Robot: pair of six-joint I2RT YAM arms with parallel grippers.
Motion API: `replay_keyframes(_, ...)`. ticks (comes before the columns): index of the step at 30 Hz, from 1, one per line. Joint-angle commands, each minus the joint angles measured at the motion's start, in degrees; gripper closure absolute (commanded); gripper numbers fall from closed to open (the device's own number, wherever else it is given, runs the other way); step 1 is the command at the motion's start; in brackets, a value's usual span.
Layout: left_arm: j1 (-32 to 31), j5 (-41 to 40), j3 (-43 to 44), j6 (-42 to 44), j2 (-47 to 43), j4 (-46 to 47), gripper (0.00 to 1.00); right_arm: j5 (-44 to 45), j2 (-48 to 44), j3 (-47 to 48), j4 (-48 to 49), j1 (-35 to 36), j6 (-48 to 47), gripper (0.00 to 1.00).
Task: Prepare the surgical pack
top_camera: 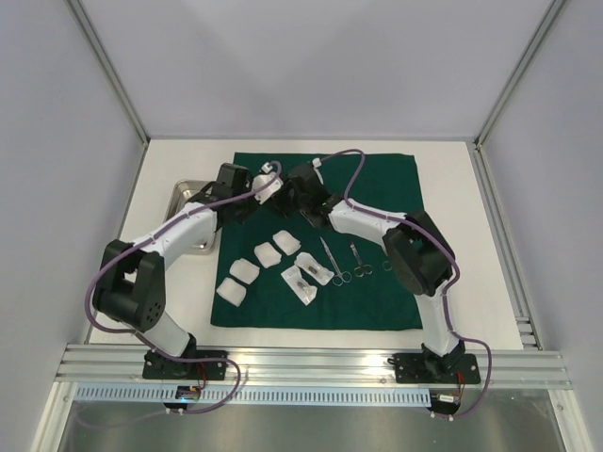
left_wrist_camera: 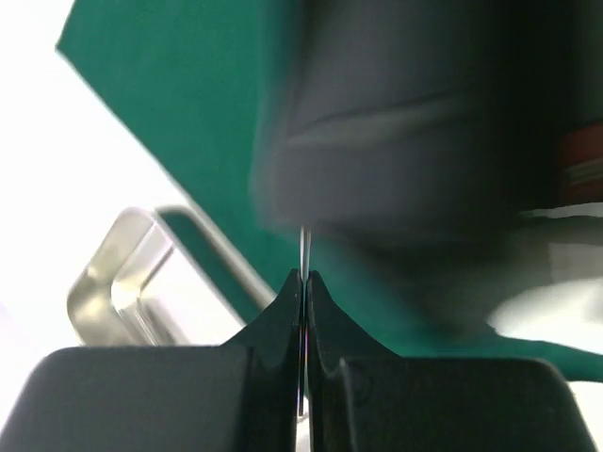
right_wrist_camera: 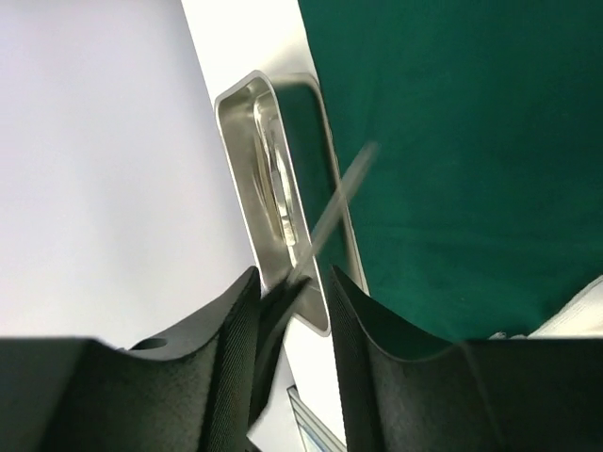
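Note:
The dark green cloth (top_camera: 377, 188) lies spread flat on the table. On it lie several white gauze squares (top_camera: 268, 254), a small packet (top_camera: 306, 278), scissors (top_camera: 332, 259) and forceps (top_camera: 359, 259). The steel tray (top_camera: 185, 202) sits at the cloth's left edge. My left gripper (left_wrist_camera: 303, 275) is shut on a slim metal instrument (left_wrist_camera: 303, 247), held above the cloth's upper left. My right gripper (right_wrist_camera: 292, 271) is open, its jaws on either side of that instrument (right_wrist_camera: 339, 193) and of the left fingertips. The two grippers meet in the top view, left gripper (top_camera: 268, 191) and right gripper (top_camera: 292, 188).
The tray shows below both grippers in the left wrist view (left_wrist_camera: 122, 282) and the right wrist view (right_wrist_camera: 273, 188). Aluminium frame posts and white walls close in the table. A rail (top_camera: 311, 363) runs along the near edge.

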Motion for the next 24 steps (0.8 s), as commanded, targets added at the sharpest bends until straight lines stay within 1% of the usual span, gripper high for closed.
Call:
replay_keyframes(1, 6.7, 1.5, 4.1, -4.7, 0.4, -2.7, 1.00, -1.8, -3.3, -1.7, 4.6, -1.1, -2.2, 0.62)
replay_keyframes(4, 10.4, 4.7, 4.0, -6.3, -0.9, -3.6, 1.00, -1.2, -4.8, -3.0, 5.0, -1.7, -3.8, 0.62)
replay_keyframes(5, 13.3, 6.5, 3.8, -7.0, -1.2, -4.0, 1.00, -1.1, -5.0, -3.2, 5.0, -1.7, -4.3, 0.63)
replay_keyframes(7, 16.1, 8.8, 3.0, -9.3, -2.3, -3.9, 1.00, -0.9, -5.9, -4.2, 5.1, -2.0, -5.3, 0.63)
replay_keyframes(8, 19.5, 9.8, 2.6, -10.3, -2.5, -3.8, 1.00, -0.9, -6.3, -4.6, 6.0, -2.2, -5.6, 0.63)
replay_keyframes(9, 21.0, 11.2, 1.8, -11.3, -3.0, -3.5, 1.00, -0.6, -6.6, -5.3, 6.5, -2.4, -5.9, 0.63)
replay_keyframes(10, 22.7, 11.6, 1.4, -12.0, -2.9, -3.2, 1.00, -0.4, -7.2, -6.5, 7.0, -2.5, -6.0, 0.64)
replay_keyframes(11, 25.8, 12.0, 0.9, -13.7, -2.9, -2.4, 1.00, -0.1, -7.5, -7.0, 7.6, -2.6, -6.2, 0.64)
replay_keyframes(15, 30.9, 13.2, -0.4, -15.7, -0.3, -1.8, 1.00, -0.2, -7.9, -7.7, 8.0, -3.1, -8.6, 0.64)
replay_keyframes(17, 31.2, 14.4, -0.3, -14.7, 1.6, -2.3, 1.00, -0.3, -7.8, -8.1, 8.3, -3.2, -8.9, 0.65)
replay_keyframes(24, 31.3, 12.1, 0.3, -14.6, 5.4, -2.3, 1.00, -1.6, -8.4, -11.1, 9.9, -4.9, -8.3, 0.65)
